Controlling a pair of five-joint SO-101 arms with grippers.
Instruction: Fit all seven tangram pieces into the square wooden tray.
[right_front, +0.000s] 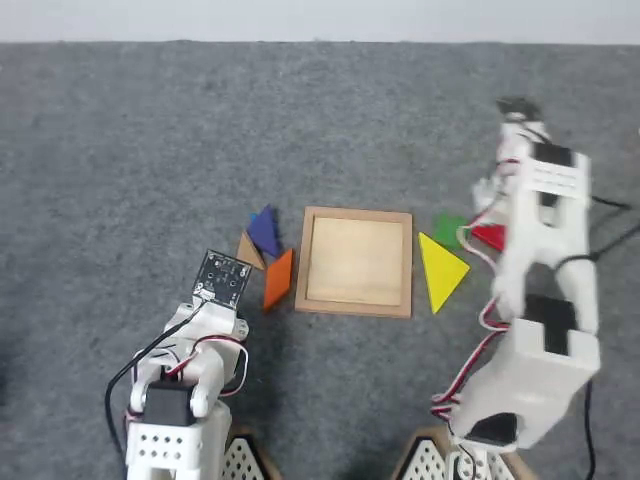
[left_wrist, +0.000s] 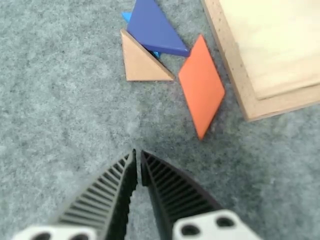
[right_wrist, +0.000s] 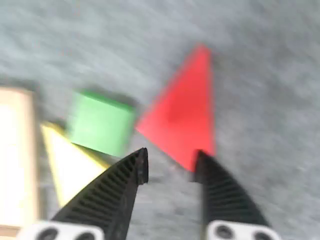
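Nothing is in place yet. The square wooden tray (right_front: 355, 304) sits in the middle of the high view with its pale recessed floor bare, so all seven pieces remain to be fitted.

Three pieces show in a cluster just left of the tray: a dark blue triangle (right_front: 264, 232), a tan triangle (right_front: 247, 251) and an orange parallelogram (right_front: 279, 278). In the left wrist view a light blue piece (left_wrist: 126, 16) peeks out from under the dark blue one, too covered to tell its shape. Right of the tray lie a large yellow triangle (right_front: 440, 270), a green square (right_front: 449, 229) and a red triangle (right_front: 489, 237), the last partly behind the right arm.

The pieces are thin, flat, hard-edged slabs in plain matte colours. The tan one looks like bare wood. The tray is light wood with a darker raised rim. Everything rests on a grey, fuzzy, felt-like mat (right_front: 120, 150).

The left gripper (left_wrist: 138, 153), in the lower left of the high view, hangs over bare mat short of the orange parallelogram, its black ribbed jaws pressed almost together on nothing. The right gripper (right_wrist: 171, 156) is partly open and empty, with one corner of the red triangle lying between its jaws.
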